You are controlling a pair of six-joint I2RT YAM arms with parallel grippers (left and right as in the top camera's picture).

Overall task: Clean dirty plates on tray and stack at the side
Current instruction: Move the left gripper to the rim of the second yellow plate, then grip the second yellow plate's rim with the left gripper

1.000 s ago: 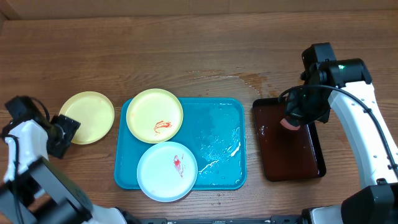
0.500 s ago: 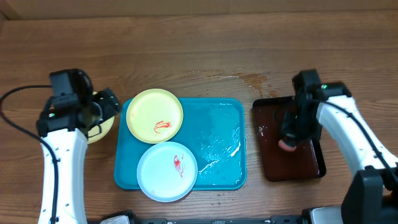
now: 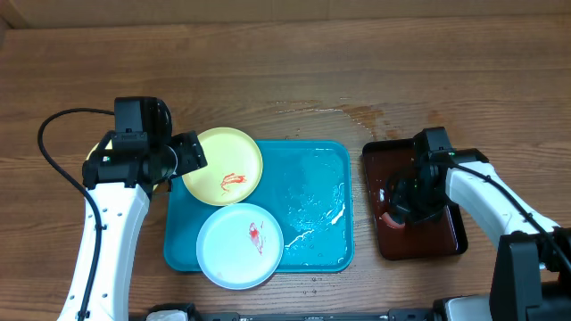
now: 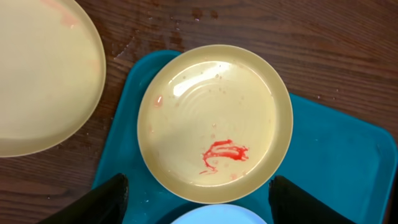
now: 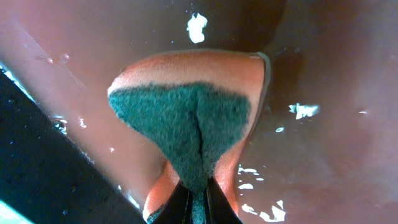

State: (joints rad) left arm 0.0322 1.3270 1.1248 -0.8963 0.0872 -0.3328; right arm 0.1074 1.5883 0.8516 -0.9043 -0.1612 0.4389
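1. While the left gripper (image 3: 186, 157) hangs over the upper left corner of the tray (image 3: 317, 174), its two fingers (image 4: 106, 200) stand spread wide apart, one at each lower corner of the left wrist view.
2. Between those fingers in that view lies a pale yellow plate (image 4: 214, 123) with a red smear (image 4: 222, 153) below its middle; it sits in the tray's upper left part.
3. Just below it, in the tray's lower left part, lies the blue-white plate (image 3: 239, 245), a small red smear at its middle, its edge reaching over the tray's lower rim.
4. Another yellow plate (image 4: 37, 74) rests on the wooden table (image 3: 285, 62), left of the tray and apart from it; in the overhead view the left arm hides most of it.
5. Water glistens on the tray's bare right half.
6. At the right of the frame, the right gripper (image 3: 399, 207) is pressed together on an orange sponge (image 5: 186, 106) with a green scouring face, down inside the wet brown tray (image 3: 446, 234).
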